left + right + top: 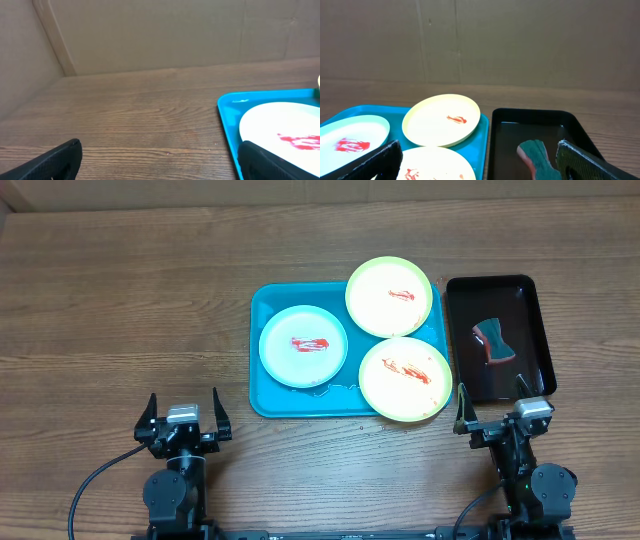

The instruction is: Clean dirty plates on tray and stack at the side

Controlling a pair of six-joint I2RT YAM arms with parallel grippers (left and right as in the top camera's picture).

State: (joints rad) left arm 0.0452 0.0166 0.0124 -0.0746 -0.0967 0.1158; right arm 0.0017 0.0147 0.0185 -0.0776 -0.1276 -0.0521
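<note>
overhead, single moment. turquoise tray [262, 395] lies at mid tabletop [120, 310], long side across the view. three plates on it, all smeared red at centre.

- blue-white plate [303, 345]: flat in the tray's left half, fully inside the rim.
- far yellow-green plate [390, 296]: at the far right corner, its edge over the far rim; in the right wrist view it looks slightly tilted.
- near yellow-green plate [405, 380]: at the near right corner, overhanging the near and right rim. the edges of the two yellow-green plates meet; cannot tell which lies on top.

black tray [530, 300] sits just beside the turquoise tray on the right, the two close but apart. a teal sponge [491, 342] with a reddish face lies in it, near the middle.

left pincer [184, 400]: at the near edge, left of the tray, fingers spread wide, nothing between them. its own camera shows bare wood between the fingers and the tray's left end with the blue-white plate at right.

right pincer [492, 394]: at the near edge below the black tray, fingers spread wide, holding nothing.
</note>
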